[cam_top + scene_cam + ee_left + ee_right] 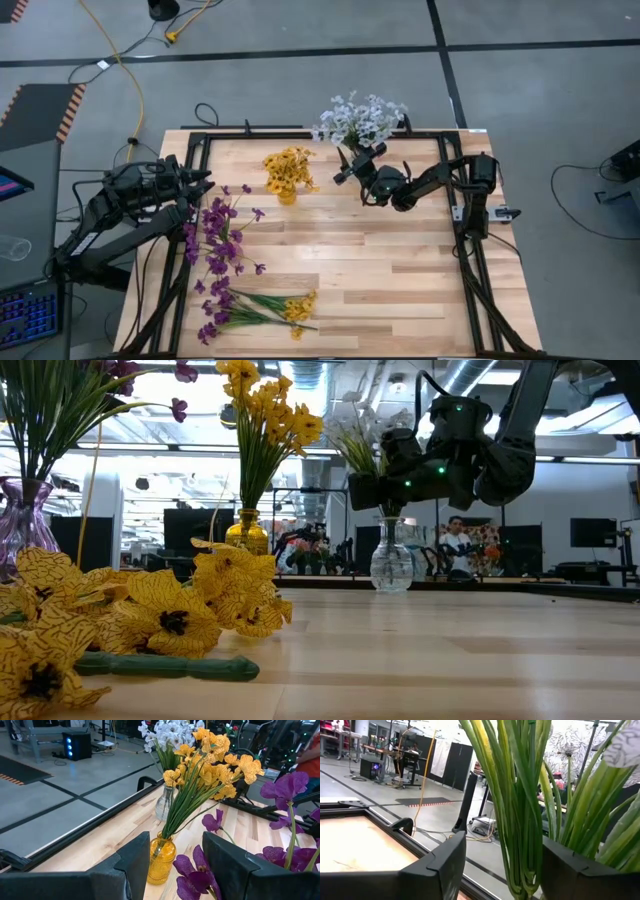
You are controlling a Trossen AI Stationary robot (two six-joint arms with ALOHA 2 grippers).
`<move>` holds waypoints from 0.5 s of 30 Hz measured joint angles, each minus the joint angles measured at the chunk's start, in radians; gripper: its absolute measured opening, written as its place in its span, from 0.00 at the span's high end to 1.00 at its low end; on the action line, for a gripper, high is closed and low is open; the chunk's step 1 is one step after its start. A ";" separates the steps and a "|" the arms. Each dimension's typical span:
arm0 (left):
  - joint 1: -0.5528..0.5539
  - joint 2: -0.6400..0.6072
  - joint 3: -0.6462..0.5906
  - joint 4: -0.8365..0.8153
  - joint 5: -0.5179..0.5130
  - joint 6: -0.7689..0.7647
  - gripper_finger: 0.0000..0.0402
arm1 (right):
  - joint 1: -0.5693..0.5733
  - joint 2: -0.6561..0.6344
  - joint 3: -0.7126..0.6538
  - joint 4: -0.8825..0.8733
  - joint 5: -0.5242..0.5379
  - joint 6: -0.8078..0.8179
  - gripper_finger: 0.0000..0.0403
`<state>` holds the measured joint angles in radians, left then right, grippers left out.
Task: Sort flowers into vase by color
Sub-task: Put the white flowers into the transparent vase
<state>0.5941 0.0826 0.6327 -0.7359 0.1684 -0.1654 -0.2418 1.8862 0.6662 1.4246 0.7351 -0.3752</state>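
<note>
White flowers (358, 118) stand in a clear vase (391, 560) at the table's far side. My right gripper (350, 165) is open at their green stems (520, 820), one finger on each side, just above the vase's neck. Yellow flowers (288, 170) stand in a yellow vase (247, 532). Purple flowers (215, 235) stand in a purple vase (20, 515) at the left. Loose purple and yellow flowers (260, 308) lie near the table's front edge. My left gripper (205, 183) waits open at the far left, holding nothing. My right gripper (502, 855) has the bundle of green stems (525, 865) between its open fingers. The fingers come in about level from the table's right and lie across the upright stems. Whether either finger touches the stems, I cannot tell.
A black frame rail (330, 132) runs around the tabletop. Bare wood (400, 270) spreads across the middle and right. In the low view, loose yellow blossoms (150, 610) lie close in front, and a person (455, 542) sits in the room beyond the table.
</note>
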 joint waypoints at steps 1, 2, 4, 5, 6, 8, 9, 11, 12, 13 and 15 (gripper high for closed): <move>0.000 0.000 0.000 0.000 0.000 0.000 0.58 | 0.000 0.000 0.000 0.000 0.000 0.000 0.40; 0.000 0.000 0.000 0.000 0.000 0.000 0.58 | 0.000 0.000 0.000 0.001 0.000 0.000 0.40; 0.000 0.000 0.000 0.000 0.000 0.000 0.58 | 0.000 0.000 0.000 0.005 0.000 0.000 0.40; 0.000 0.000 0.000 0.000 0.000 0.000 0.58 | 0.000 0.000 0.001 0.005 0.000 0.000 0.40; 0.000 0.000 0.000 0.000 0.000 0.000 0.58 | 0.000 0.000 0.005 0.005 0.000 0.000 0.40; 0.000 0.000 0.000 0.000 0.000 0.000 0.58 | 0.000 0.000 0.017 0.005 0.000 -0.002 0.40; 0.000 0.000 0.000 0.000 0.000 0.000 0.58 | 0.000 0.000 0.025 0.005 0.000 -0.013 0.40; 0.000 0.000 0.000 0.000 0.000 0.000 0.58 | 0.000 0.000 0.039 0.005 0.000 -0.059 0.40; 0.000 0.000 0.000 0.000 0.000 0.000 0.58 | 0.000 0.000 0.046 0.004 -0.001 -0.083 0.40; 0.000 0.000 0.000 0.000 0.000 0.000 0.58 | 0.000 0.000 0.053 0.004 -0.001 -0.100 0.40; 0.000 0.000 0.000 0.000 0.000 0.000 0.58 | 0.000 0.000 0.063 -0.001 -0.001 -0.102 0.40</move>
<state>0.5945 0.0825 0.6327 -0.7361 0.1688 -0.1654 -0.2417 1.8862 0.7291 1.4240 0.7345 -0.4770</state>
